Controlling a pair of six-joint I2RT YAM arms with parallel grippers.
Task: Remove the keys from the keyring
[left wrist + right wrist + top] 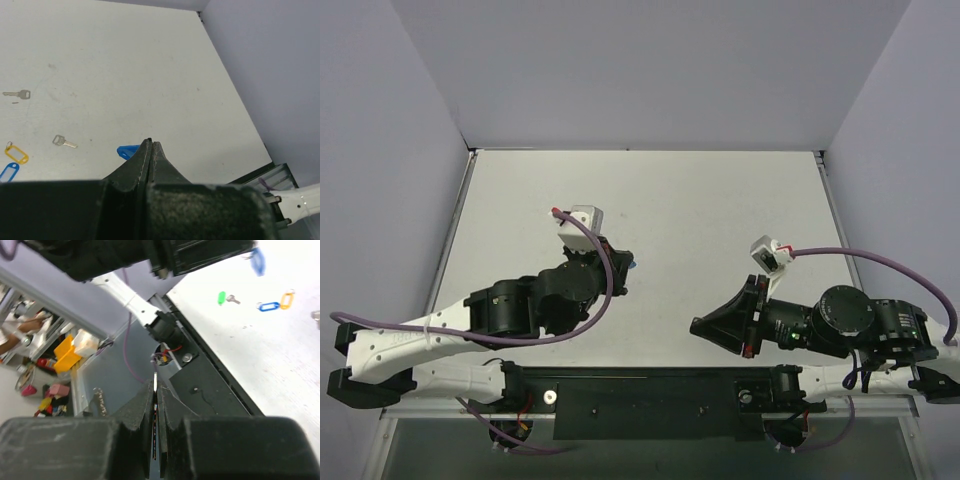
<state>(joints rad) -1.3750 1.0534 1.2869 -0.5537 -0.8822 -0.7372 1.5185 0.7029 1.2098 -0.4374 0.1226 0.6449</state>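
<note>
My left gripper (625,265) (151,143) is shut, held above the middle of the table. The keyring's solid blue tag (127,151) sticks out from behind its left finger. The tag also shows in the right wrist view (257,261), hanging blurred at that gripper's tip, and as a blue speck in the top view (634,262). My right gripper (698,326) (156,387) is shut on a thin flat silver key (155,382), seen edge-on between its fingers. It is held over the table's near edge, apart from the left gripper.
Two loose keys (17,94) (64,142), a yellow tag (16,152) and a blue-rimmed tag (9,171) lie on the table. A green tag (221,297) lies with a key (232,299) beside it. The black base rail (650,395) runs along the near edge.
</note>
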